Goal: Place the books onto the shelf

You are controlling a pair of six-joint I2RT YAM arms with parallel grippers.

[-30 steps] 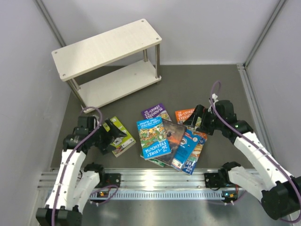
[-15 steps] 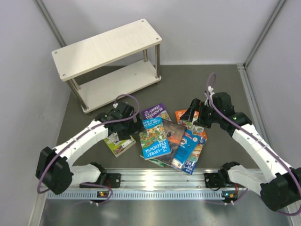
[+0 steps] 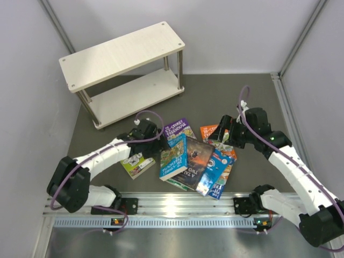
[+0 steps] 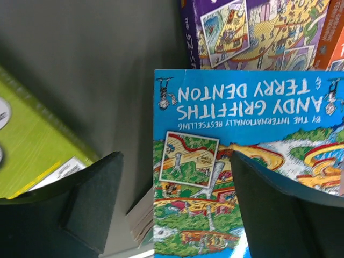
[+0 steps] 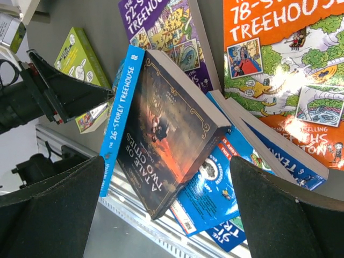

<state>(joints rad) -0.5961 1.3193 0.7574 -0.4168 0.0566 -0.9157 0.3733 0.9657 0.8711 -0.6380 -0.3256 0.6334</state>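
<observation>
Table (image 3: pixel 231 97): dark; books (image 3: pixel 207 164) piled between both arms.
Left end effector (image 4: pixel 174 156): wide apart, astride tilted blue book (image 3: pixel 174 157).
Right end effector (image 5: pixel 166 161): wide open, empty, over pile.
Shelf (image 3: pixel 123 54): well beyond left end effector.

Overhead view is bright and even, with light coming from above and just a soft shadow under the shelf (image 3: pixel 121 54) on the dark table (image 3: pixel 226 97). Nothing's blurry there. My left wrist view is dimmer: my left fingers (image 4: pixel 91 204) are dark, mushy blobs, the green book (image 4: pixel 32 145) is soft, and the blue book (image 4: pixel 242 134) is fairly crisp. On the right wrist view, glare washes out part of the orange book (image 5: pixel 269 80), and my right fingers (image 5: pixel 48 215) are near-black silhouettes.
</observation>
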